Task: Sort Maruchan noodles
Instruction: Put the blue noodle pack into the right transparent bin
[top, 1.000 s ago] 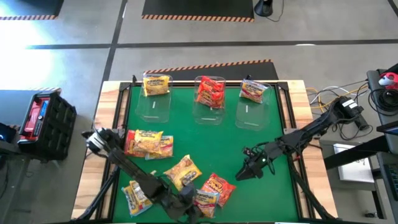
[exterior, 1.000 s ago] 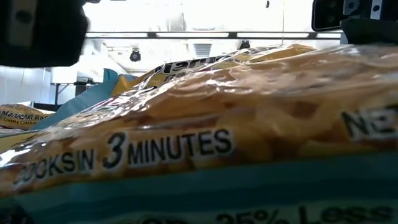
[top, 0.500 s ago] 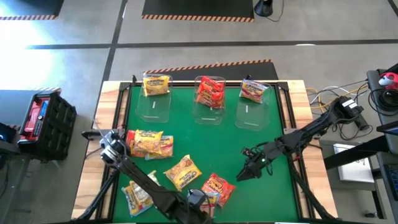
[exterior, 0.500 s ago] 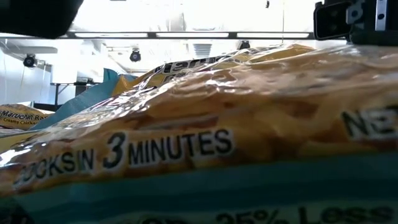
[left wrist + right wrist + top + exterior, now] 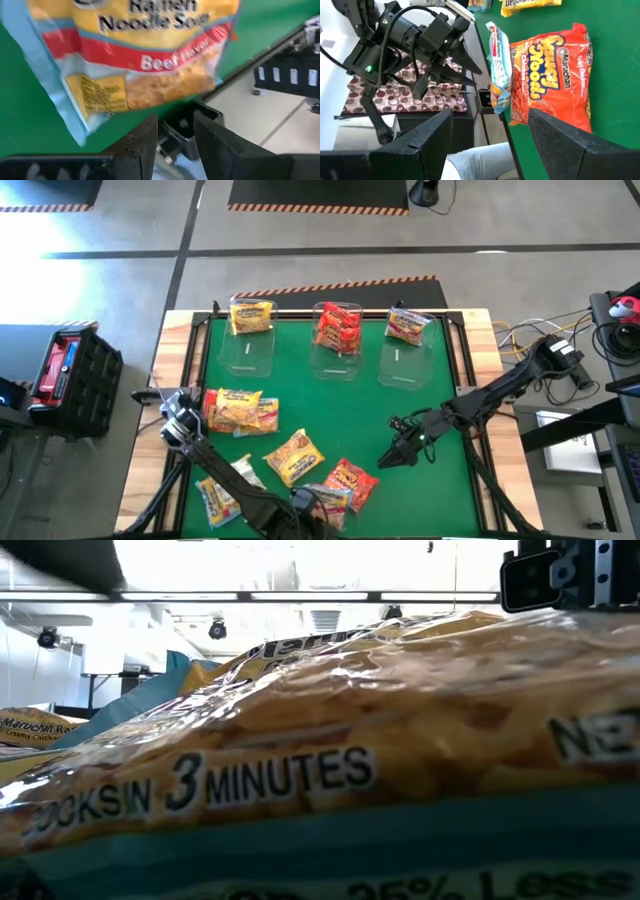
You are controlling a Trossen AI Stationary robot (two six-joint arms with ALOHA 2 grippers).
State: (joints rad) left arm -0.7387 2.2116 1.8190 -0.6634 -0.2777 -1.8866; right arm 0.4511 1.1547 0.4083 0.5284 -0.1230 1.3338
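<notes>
Since a second ago my left gripper has stayed at the near edge of the green mat by the beef ramen packet. That packet is flat, crinkly plastic, pale blue-edged with a red band. It lies face up beside the red-orange Saucy Noodles packet, which lies flat. In the left wrist view the two dark fingers sit close together below the beef packet; I cannot tell whether they pinch it. The left arm lies low and diagonal across the near-left corner. My right gripper hangs over bare mat at the right, fingers spread wide and empty, unmoved. Yellow packets lie loose at the mat's left. Three clear bins along the far edge each hold packets.
</notes>
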